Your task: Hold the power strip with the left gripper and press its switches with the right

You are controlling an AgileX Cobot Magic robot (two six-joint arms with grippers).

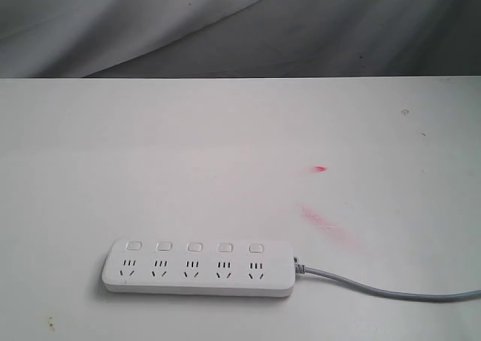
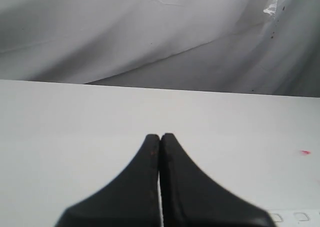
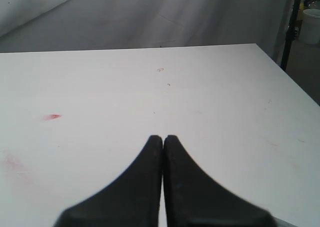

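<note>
Exterior view shows us a long white power strip [image 1: 198, 267] with rounded corners, lying flat on the near part of the table [image 1: 225, 146], left of centre. Its five square switches [image 1: 195, 247] line the far side, sockets the near side, and a grey cord [image 1: 376, 288] trails right. We see faint red smears [image 1: 321, 169] on the white tabletop and crumpled grey cloth [image 1: 225, 25] behind. Both the left gripper [image 2: 160, 137] and the right gripper [image 3: 163, 138] are clenched, holding nothing.
</note>
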